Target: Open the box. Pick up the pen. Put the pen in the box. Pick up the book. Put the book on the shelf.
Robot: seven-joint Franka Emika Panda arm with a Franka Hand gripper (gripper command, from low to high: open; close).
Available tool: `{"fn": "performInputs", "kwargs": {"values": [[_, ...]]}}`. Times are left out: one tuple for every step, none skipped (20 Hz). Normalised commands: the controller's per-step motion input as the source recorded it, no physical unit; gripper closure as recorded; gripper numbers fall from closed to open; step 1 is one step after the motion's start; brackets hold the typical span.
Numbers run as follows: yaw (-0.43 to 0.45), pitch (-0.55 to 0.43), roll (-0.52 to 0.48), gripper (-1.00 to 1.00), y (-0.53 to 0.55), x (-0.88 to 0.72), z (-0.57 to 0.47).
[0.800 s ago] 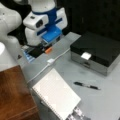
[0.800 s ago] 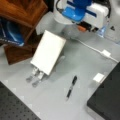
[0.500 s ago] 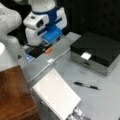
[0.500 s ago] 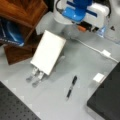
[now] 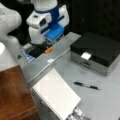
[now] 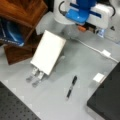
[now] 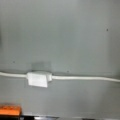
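The box [image 5: 100, 48] stands closed at a front view's right, black lid down, white latch [image 5: 86, 55] at its front; its corner [image 6: 107, 100] shows in both front views. The pen [image 5: 86, 85] [image 6: 71, 87] lies on the grey table just in front of it. The book [image 5: 56, 96] [image 6: 48, 51] leans tilted on a silver rack [image 6: 35, 76]. The shelf [image 5: 15, 95] [image 6: 22, 12] is dark brown wood beside the book. My gripper [image 5: 50, 37] [image 6: 85, 21] hangs over the back of the table, well apart from the box, pen and book; its fingers are hidden.
A white cable with a small white block [image 7: 37, 78] [image 5: 50, 60] [image 6: 106, 53] runs across the table below the wrist. An orange piece [image 7: 10, 110] [image 5: 48, 50] sits by the robot's base. A blue item [image 6: 10, 35] lies under the shelf top.
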Motion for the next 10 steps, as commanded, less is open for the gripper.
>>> {"fn": "performInputs", "kwargs": {"values": [[-0.109, 0.080, 0.050, -1.00, 0.35, 0.20, -0.09], [-0.124, 0.103, 0.049, -1.00, 0.34, 0.22, -0.09], [-0.128, 0.106, 0.048, -1.00, 0.32, 0.23, -0.08], [-0.128, 0.144, 0.061, -1.00, 0.32, 0.24, -0.06], [-0.115, 0.144, 0.094, -1.00, 0.32, 0.26, -0.05], [-0.063, 0.146, 0.120, -1.00, 0.33, 0.28, -0.03], [0.015, 0.187, 0.170, -1.00, 0.34, 0.30, -0.02], [0.041, 0.177, 0.239, -1.00, 0.34, 0.33, -0.01], [0.044, 0.170, 0.256, -1.00, 0.32, 0.33, 0.00], [0.038, 0.169, 0.338, -1.00, 0.30, 0.34, 0.02]]}}
